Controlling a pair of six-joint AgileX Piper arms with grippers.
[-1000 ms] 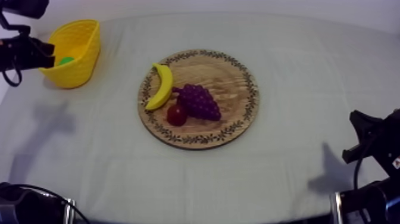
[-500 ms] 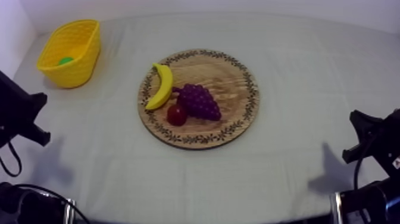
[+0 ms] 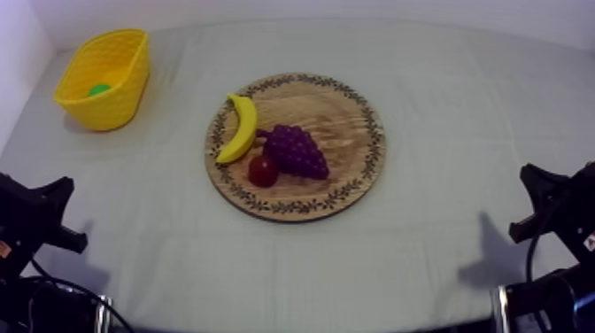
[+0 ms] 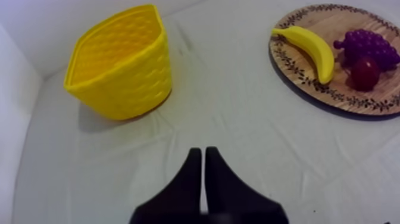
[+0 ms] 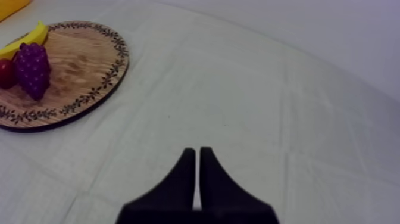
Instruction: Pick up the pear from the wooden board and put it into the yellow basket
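The left gripper (image 4: 199,152) sits low and far to the left of the board (image 3: 341,106), well apart from it. Its 2 fingers are pressed together in a narrow wedge with nothing between them. Behind and to the left of the board, also well apart from it, the yellow basket (image 3: 113,104) stands upright on the counter (image 3: 460,80). The pear (image 3: 97,89) lies inside the basket and shows as a green patch. The banana (image 3: 239,128) lies on the board's left part, curving along the rim. The small red fruit (image 3: 263,170) lies by the banana's near end and touches the grapes (image 3: 297,151), which lie near the board's middle. Far to the right of the board, the right gripper (image 5: 197,151) hangs low over the counter, its 2 fingers together and holding nothing.
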